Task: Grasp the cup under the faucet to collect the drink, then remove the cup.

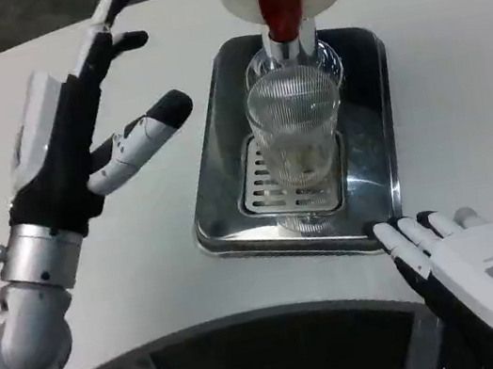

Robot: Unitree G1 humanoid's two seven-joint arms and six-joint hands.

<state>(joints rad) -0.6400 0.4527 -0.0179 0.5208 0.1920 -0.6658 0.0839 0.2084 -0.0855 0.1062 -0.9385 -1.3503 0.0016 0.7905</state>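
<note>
My left hand [76, 138] is raised over the white counter [454, 62], fingers spread wide and holding nothing, well to the left of the cup [296, 128]. The clear ribbed cup stands upright on the grate of the metal drip tray [370, 124], directly beneath the red faucet [279, 2]. My right hand [476, 268] hovers flat and empty at the counter's near edge, fingertips just beside the tray's front corner.

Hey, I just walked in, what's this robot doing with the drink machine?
A clear ribbed glass cup stands on the grate of a shiny metal drip tray, right under the dispenser's red-handled faucet. Neither hand holds it. The left hand is raised beside the tray, fingers spread. The right hand hovers near the tray's front corner, palm down. The cup hasn't been grasped yet.
</note>
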